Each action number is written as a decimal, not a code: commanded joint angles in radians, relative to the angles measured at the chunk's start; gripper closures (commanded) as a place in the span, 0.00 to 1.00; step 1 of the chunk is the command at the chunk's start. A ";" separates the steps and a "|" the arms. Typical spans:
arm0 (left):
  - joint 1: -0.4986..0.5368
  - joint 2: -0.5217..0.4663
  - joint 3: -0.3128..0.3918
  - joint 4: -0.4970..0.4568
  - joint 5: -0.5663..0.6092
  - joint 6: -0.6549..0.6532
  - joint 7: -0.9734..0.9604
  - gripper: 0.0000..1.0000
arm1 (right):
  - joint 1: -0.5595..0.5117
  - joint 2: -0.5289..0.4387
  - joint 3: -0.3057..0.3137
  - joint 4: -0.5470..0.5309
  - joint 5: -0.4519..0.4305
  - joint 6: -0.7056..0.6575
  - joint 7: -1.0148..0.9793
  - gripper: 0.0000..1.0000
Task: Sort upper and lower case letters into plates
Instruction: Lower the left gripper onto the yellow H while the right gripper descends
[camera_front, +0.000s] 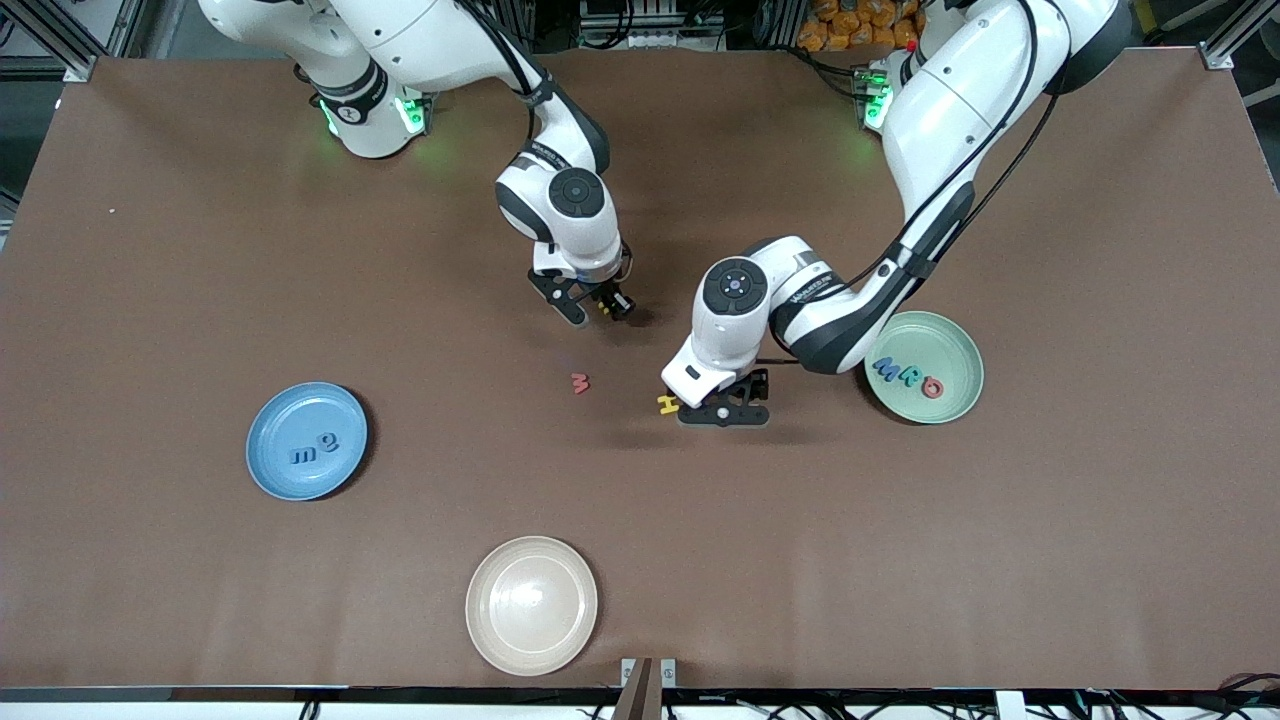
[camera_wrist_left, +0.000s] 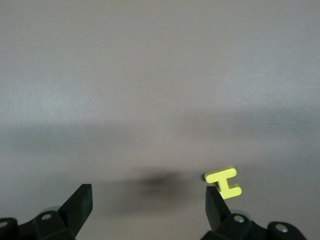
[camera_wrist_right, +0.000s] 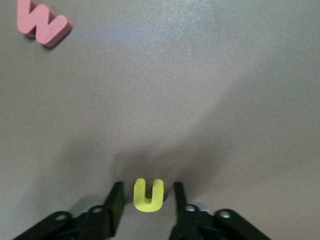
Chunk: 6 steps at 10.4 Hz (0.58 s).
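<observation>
While my right gripper (camera_wrist_right: 145, 200) brackets the yellow u (camera_wrist_right: 148, 195), narrowed but not visibly touching, I judge it light, stiff; pinch flat sides; left gripper (camera_wrist_left: 147, 202) gapes empty beside the yellow H (camera_wrist_left: 224, 181).

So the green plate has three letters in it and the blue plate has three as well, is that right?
Not quite. The green plate does hold three letters, but the blue plate holds only two, lying side by side near its middle. The front view shows this.
</observation>
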 joint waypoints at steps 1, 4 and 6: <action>-0.055 0.017 0.028 0.040 0.011 0.063 0.205 0.00 | 0.009 0.012 -0.006 0.003 -0.033 0.005 0.026 1.00; -0.069 0.022 0.039 0.039 0.086 0.122 0.537 0.00 | -0.023 -0.020 -0.006 0.010 -0.077 -0.021 -0.018 1.00; -0.058 0.051 0.039 0.033 0.096 0.180 0.707 0.00 | -0.088 -0.057 -0.006 0.018 -0.079 -0.061 -0.139 1.00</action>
